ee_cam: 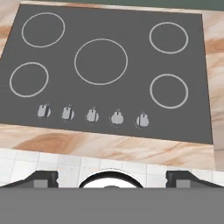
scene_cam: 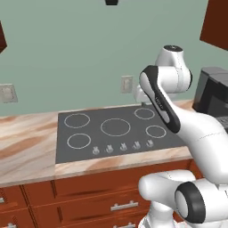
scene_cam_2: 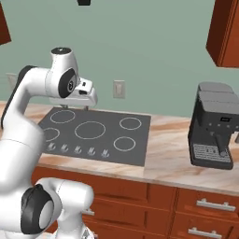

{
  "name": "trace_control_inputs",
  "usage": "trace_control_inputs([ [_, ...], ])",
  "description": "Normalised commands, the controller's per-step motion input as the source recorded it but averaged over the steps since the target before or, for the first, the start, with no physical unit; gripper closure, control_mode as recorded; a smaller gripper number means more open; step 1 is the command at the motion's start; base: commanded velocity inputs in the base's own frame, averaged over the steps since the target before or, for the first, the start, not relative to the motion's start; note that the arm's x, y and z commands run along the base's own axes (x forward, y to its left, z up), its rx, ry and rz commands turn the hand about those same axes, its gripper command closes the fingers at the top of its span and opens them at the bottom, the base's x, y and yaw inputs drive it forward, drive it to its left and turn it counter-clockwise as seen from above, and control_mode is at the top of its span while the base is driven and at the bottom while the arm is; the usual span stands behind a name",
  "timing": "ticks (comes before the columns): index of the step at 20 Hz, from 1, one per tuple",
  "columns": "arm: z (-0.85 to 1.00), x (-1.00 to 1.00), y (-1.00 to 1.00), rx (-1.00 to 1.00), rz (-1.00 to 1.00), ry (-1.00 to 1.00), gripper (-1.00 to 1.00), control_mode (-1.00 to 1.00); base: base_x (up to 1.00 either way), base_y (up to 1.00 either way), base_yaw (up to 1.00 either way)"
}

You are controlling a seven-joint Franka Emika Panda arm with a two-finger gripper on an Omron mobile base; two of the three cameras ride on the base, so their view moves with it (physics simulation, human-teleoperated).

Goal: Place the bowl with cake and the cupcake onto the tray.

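The bowl, the cake, the cupcake and the tray are all out of view. My gripper (ee_cam: 113, 178) hangs in front of the counter, short of a black cooktop (ee_cam: 109, 78), and looks down over it toward the wall. Its two dark fingertips (ee_cam: 43, 178) stand wide apart, open, with nothing between them. From the right base view the hand (scene_cam_2: 80, 107) shows in front of the cooktop's far left corner. In the left base view the hand (scene_cam: 141, 101) shows partly behind the forearm, short of the counter.
The cooktop (scene_cam: 116, 129) has several ring burners and a row of knobs (ee_cam: 92, 115), set in a marble counter (scene_cam_2: 168, 158). A dark coffee machine (scene_cam_2: 215, 126) stands on the right. Wood drawers (scene_cam: 89, 200) run below, wall cabinets (scene_cam_2: 226, 32) above, a wall outlet (scene_cam_2: 119, 88) behind.
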Motion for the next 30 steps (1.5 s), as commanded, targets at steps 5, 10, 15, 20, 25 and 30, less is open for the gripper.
trace_control_inputs([
  [5,0.0,0.0,0.0,0.0,0.0,0.0,-1.0,1.0,-0.05,0.34,-0.11],
  [10,0.0,0.0,0.0,0.0,0.0,0.0,-1.0,1.0,0.0,0.66,-0.03],
  [15,0.0,0.0,0.0,0.0,0.0,0.0,-1.0,1.0,0.0,0.73,0.0],
  [20,0.0,0.0,0.0,0.0,0.0,0.0,-1.0,1.0,0.0,0.72,0.0],
  [25,0.0,0.0,0.0,0.0,0.0,0.0,-1.0,1.0,0.0,0.73,0.0],
  [30,0.0,0.0,0.0,0.0,0.0,0.0,-1.0,1.0,0.0,0.75,0.0],
])
